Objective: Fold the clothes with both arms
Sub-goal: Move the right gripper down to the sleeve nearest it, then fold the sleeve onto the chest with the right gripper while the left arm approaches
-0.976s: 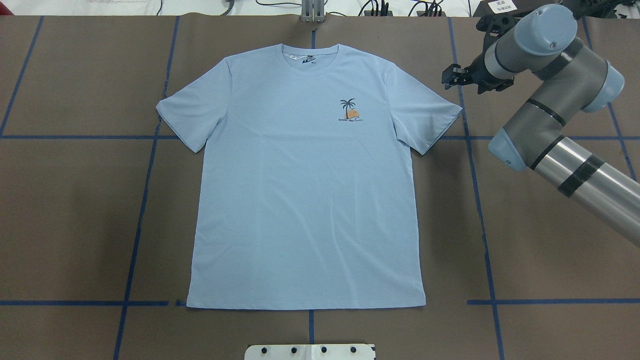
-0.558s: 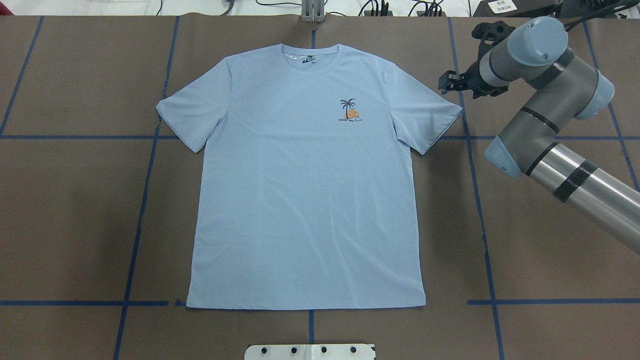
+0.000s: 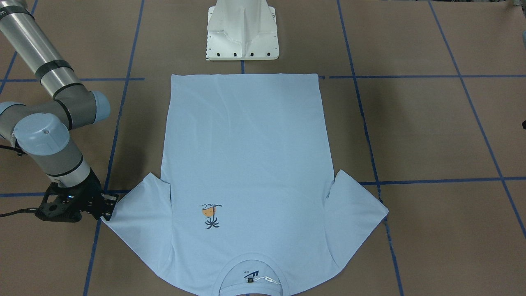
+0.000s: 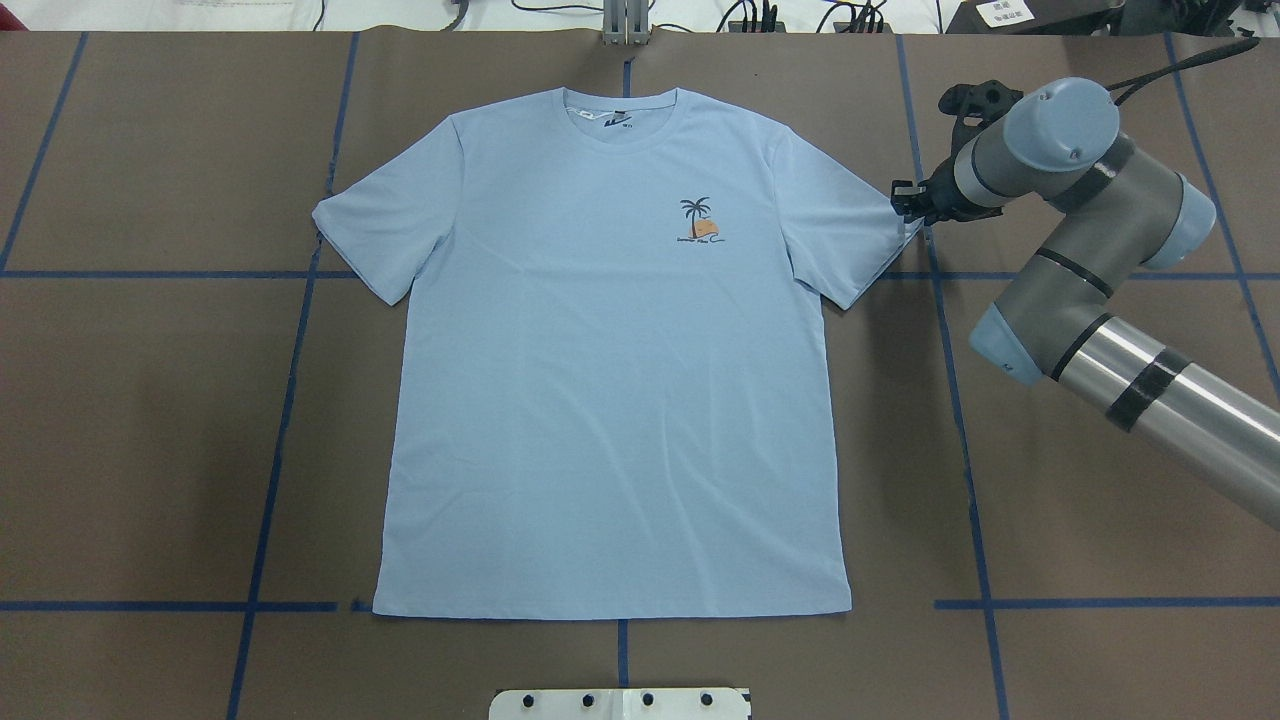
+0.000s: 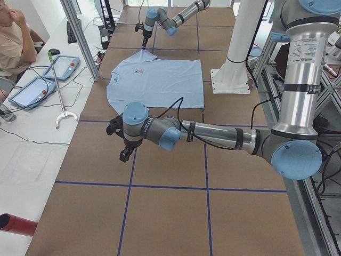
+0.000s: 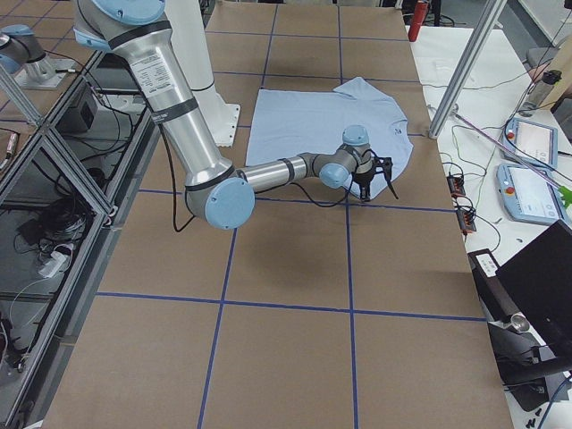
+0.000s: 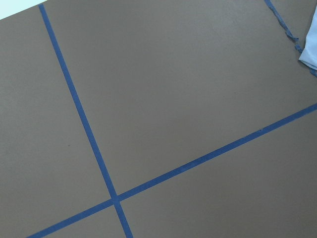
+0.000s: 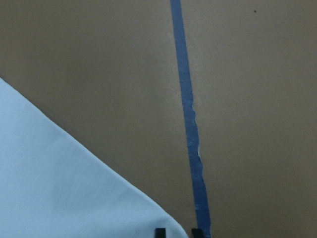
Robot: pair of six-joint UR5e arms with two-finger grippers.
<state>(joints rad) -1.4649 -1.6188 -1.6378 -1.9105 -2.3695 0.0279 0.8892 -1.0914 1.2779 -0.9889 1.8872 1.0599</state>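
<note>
Brown surface [image 4: 150, 450] divided into large rectangles by blue tape lines [image 4: 287, 400]. Along the operators' side, a white bench [image 5: 32, 133] carries two blue-edged tablets [image 5: 61, 66] and loose cables; aluminium posts [image 5: 80, 37] rise at its edge. A seated person [image 5: 13, 32] and a black monitor [image 6: 536, 281] occupy that side. Lighting even and diffuse, shadows soft.

1. Passing room: the brown desk [image 4: 150, 450], crossed only by flat blue tape lines [image 4: 285, 420], lies wide to the robot's left of the flat T-shirt [image 4: 610, 400].
2. The right arm [image 4: 1100, 250] slants over the desk right of the shirt. Its right gripper [image 4: 901, 206] sits at the sleeve tip, fingers [image 8: 159, 232] slightly apart.
3. The white pedestal base [image 3: 242, 31] stands just beside the hem.
4. The left arm [image 5: 213, 136] hangs well above bare desk, away from the shirt.
5. A slanted metal post [image 5: 80, 37] stands at the desk's operator-side edge.
</note>
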